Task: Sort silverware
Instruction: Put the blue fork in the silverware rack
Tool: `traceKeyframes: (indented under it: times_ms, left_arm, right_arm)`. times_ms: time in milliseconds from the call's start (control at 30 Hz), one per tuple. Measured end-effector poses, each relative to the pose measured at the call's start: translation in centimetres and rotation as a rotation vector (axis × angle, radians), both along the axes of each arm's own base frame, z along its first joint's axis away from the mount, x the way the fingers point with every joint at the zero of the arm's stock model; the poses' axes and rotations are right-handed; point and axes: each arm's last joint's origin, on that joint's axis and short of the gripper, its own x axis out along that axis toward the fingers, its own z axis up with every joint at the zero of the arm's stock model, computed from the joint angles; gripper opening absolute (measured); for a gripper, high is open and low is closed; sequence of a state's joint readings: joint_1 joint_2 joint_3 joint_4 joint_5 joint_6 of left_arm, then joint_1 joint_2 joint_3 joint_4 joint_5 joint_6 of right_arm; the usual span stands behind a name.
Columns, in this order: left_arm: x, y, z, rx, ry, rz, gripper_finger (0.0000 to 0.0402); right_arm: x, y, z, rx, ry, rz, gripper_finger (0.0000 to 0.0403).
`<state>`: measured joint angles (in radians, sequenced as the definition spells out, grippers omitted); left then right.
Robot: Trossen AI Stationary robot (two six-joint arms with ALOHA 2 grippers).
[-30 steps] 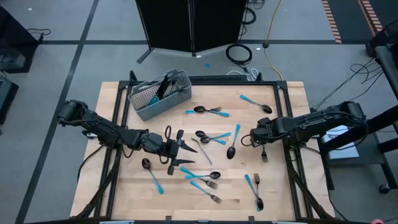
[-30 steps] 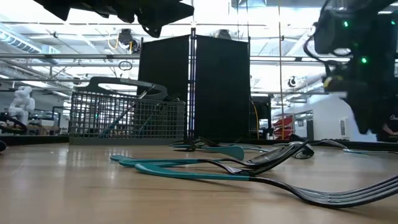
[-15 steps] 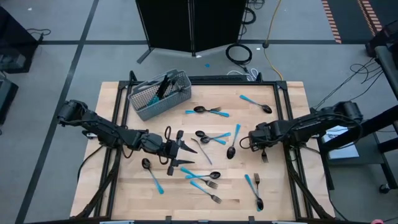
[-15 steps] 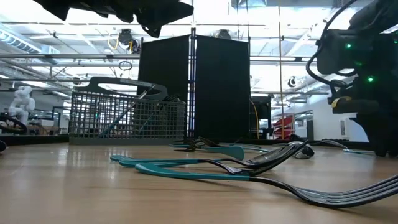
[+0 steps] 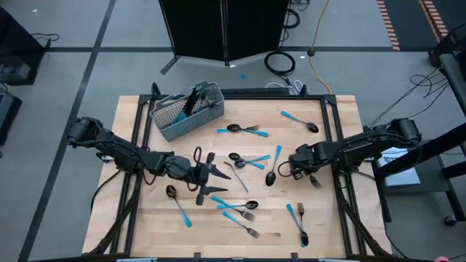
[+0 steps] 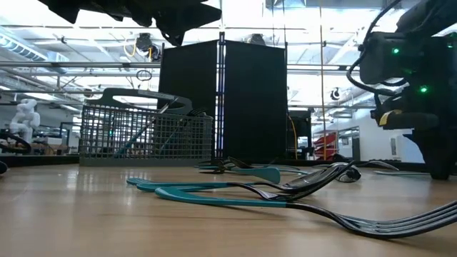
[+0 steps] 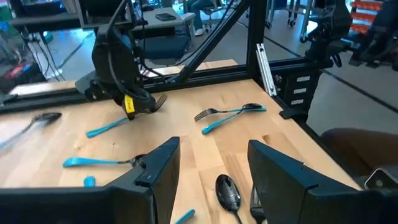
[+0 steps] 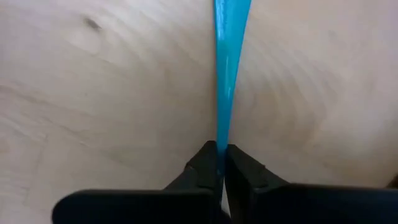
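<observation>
Wood desk point(image 5: 145, 222), pale planks, black frame rails along its edges. Grey wire-mesh basket point(image 5: 186, 110) sits at the far left corner; several blue-handled pieces stand in it with dark heads up, count hard to make out through the mesh. In the low view the basket point(image 6: 146, 135) shows the same jumble, still not countable.

Left arm reaches in from the left edge, left hand point(image 5: 211, 180) hovering mid-desk, fingers spread wide, holding nothing; the left wrist view shows both fingers apart with bare desk and a spoon head between them.

Right arm comes from the right edge, right hand point(image 5: 290, 167) low at the desk. In the right wrist view the right hand point(image 8: 221, 158) is pinched closed on the slim blue handle point(image 8: 227, 68) of one piece; its head is hidden, so fork or spoon cannot be told there.

Silverware point(image 5: 246, 161) lies loose across the middle and right of the desk, roughly a dozen pieces:
- spoon point(image 5: 274, 166) just beside the right hand
- spoon point(image 5: 177, 203) near the left front
- fork-and-spoon pair point(image 5: 243, 130) behind centre
- spoon point(image 5: 299, 121) far right
- fork and spoon point(image 5: 300, 223) front right
- overlapping cluster to the front right of the left hand, a spoon crossed with a fork and another fork beside them.
</observation>
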<state>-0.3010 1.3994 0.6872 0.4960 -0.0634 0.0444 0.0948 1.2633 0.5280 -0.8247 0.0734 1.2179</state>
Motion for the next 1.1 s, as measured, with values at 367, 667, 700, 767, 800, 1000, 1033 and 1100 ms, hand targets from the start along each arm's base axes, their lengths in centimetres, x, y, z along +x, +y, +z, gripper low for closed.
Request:
traceKeyframes:
  times_ms: [367, 667, 700, 767, 800, 1000, 1033, 1100]
  left_arm:
    - [-0.2, 4.0, -0.9, -0.433, 0.273, 0.175, 0.0185]
    - [0.9, 6.1, -2.1, -0.797, 0.366, 0.277, 0.0185]
    - [1.0, 6.2, -2.1, -0.863, 0.383, 0.262, 0.0185]
    - [1.3, 6.4, -2.2, -0.980, 0.417, 0.227, 0.0185]
    - [1.4, 6.4, -2.2, -1.023, 0.423, 0.218, 0.0185]
    - [1.6, 6.3, -1.9, -1.149, 0.428, 0.225, 0.0185]
    - [1.5, 6.3, -1.9, -1.152, 0.433, 0.230, 0.0185]
    - [1.5, 6.3, -2.0, -1.170, 0.444, 0.243, 0.0185]
  right_arm:
    - [4.8, 0.9, 3.9, -0.277, -0.327, 0.425, 0.0001]
    - [8.3, 4.4, 6.4, -0.448, -0.738, 0.834, 0.0000]
    - [8.5, 4.8, 6.5, -0.480, -0.761, 0.900, 0.0000]
    - [9.0, 5.8, 6.6, -0.557, -0.799, 1.044, 0.0000]
    - [9.1, 6.3, 6.6, -0.598, -0.802, 1.123, 0.0000]
    - [10.4, 8.8, 6.3, -0.920, -0.781, 1.573, 0.0000]
    - [10.8, 9.1, 6.3, -0.962, -0.746, 1.649, 0.0000]
    - [11.7, 9.7, 6.4, -1.009, -0.670, 1.767, 0.0000]
